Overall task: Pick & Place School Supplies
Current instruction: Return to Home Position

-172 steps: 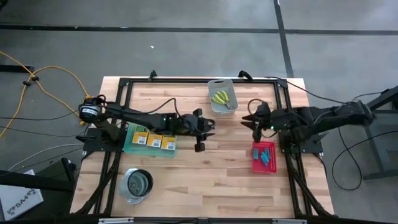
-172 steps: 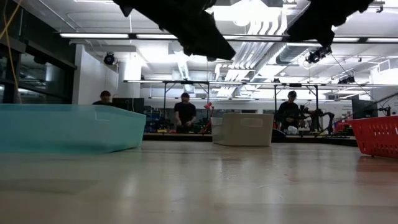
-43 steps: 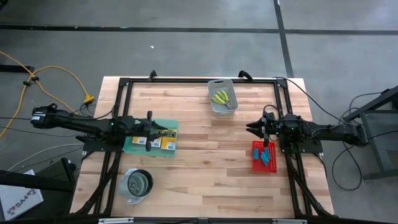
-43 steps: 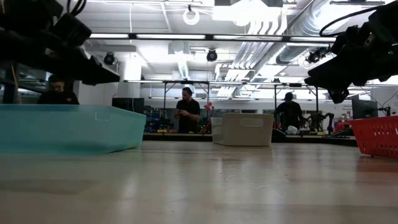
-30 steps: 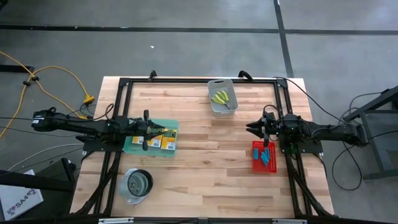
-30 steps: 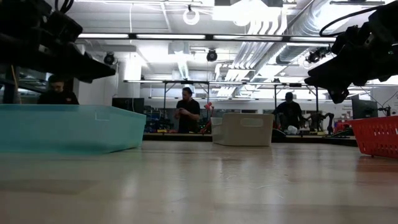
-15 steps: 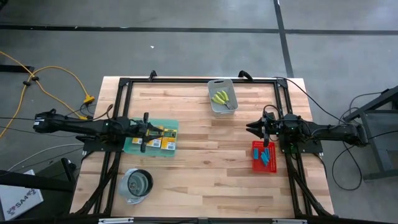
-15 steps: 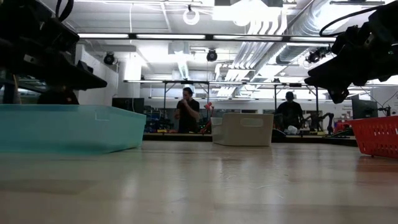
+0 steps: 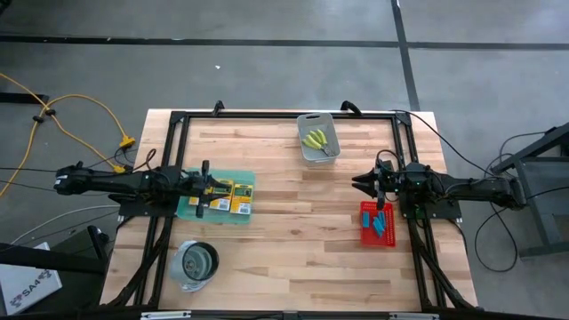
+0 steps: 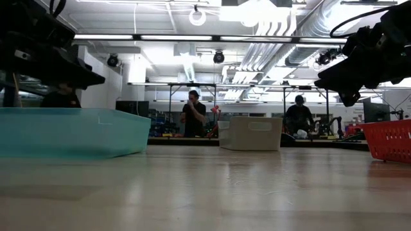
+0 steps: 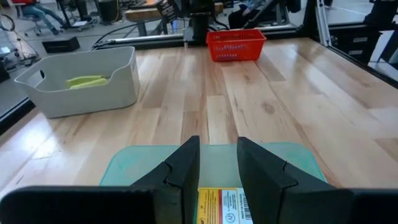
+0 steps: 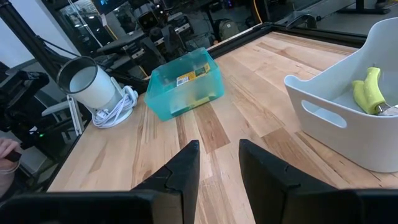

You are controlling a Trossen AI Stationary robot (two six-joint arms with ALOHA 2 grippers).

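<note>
Your left gripper [image 11: 217, 144] hung parted, empty, above crayon boxes [image 9: 238, 197] in teal bin [image 9: 185, 210]. Right gripper [image 12: 217, 146] parted, empty, beside red tray [image 9: 377, 241] holding blue blocks [image 9: 380, 222]. Boxes likely light, stiff card: pinch narrow sides. Bin walls crowded them; table [image 9: 284, 222] middle open.

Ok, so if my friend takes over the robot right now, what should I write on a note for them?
Left hand: open, empty, over the green tray.
Right hand: open, empty, beside the red tray, on the side toward the grey bin.
Crayon boxes: in the green tray.
Blue blocks: in the red tray.
Yellow-green tools: in the grey bin.
Done: every supply in view sits in a container.
Left: probably only parking both arms.
</note>
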